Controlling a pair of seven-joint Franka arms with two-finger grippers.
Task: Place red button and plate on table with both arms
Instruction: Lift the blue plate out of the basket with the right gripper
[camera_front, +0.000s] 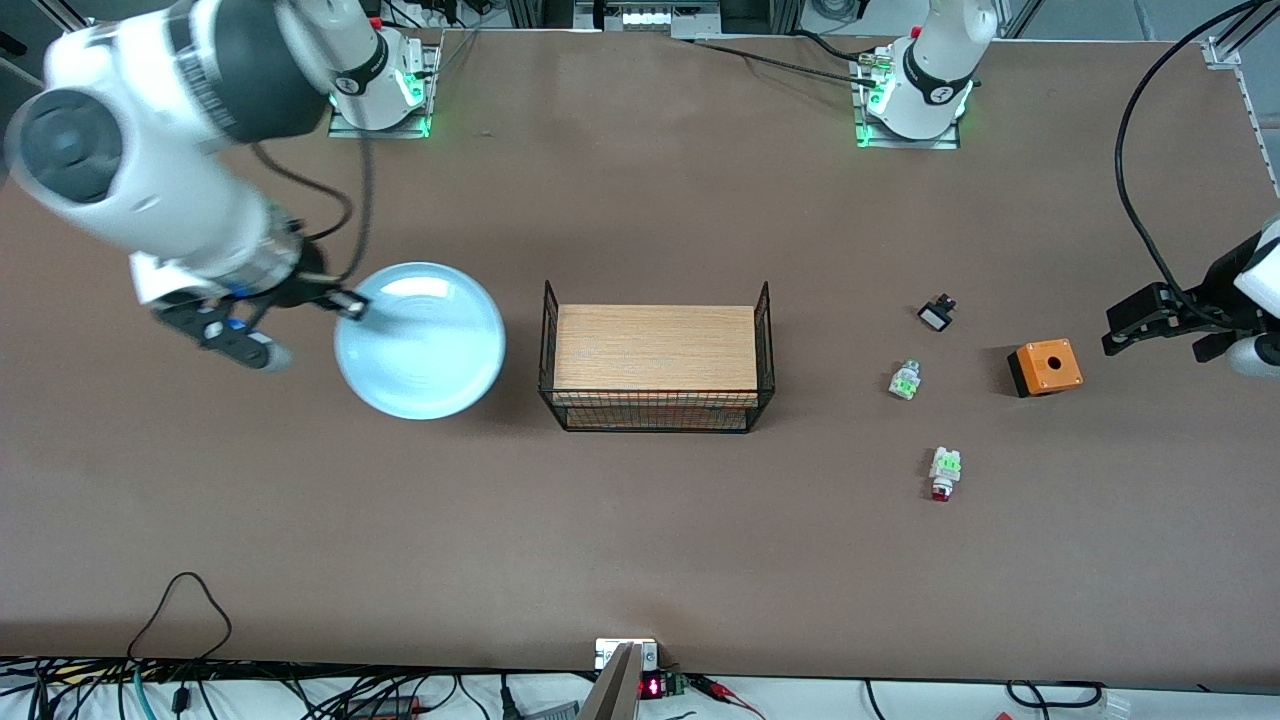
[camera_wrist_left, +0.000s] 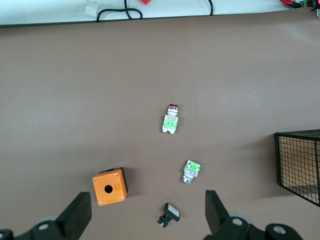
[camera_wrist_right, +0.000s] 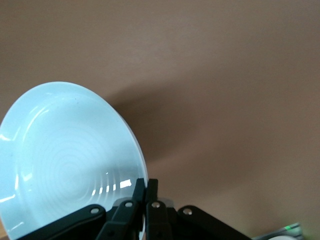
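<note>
My right gripper (camera_front: 345, 303) is shut on the rim of the light-blue plate (camera_front: 420, 340) and holds it tilted over the table (camera_front: 640, 540), toward the right arm's end. In the right wrist view the fingers (camera_wrist_right: 138, 189) pinch the plate (camera_wrist_right: 65, 160) at its rim, and its shadow falls on the table. The red button (camera_front: 944, 474) lies on the table toward the left arm's end, red tip toward the front camera. It also shows in the left wrist view (camera_wrist_left: 171, 120). My left gripper (camera_front: 1130, 330) (camera_wrist_left: 145, 217) is open and empty, up over the table beside the orange box.
A wooden-topped black wire basket stand (camera_front: 655, 355) (camera_wrist_left: 300, 165) stands mid-table. An orange box with a black hole (camera_front: 1045, 367) (camera_wrist_left: 109, 187), a green-topped clear-white part (camera_front: 905, 380) (camera_wrist_left: 191, 171) and a small black switch (camera_front: 937, 314) (camera_wrist_left: 169, 214) lie near the red button.
</note>
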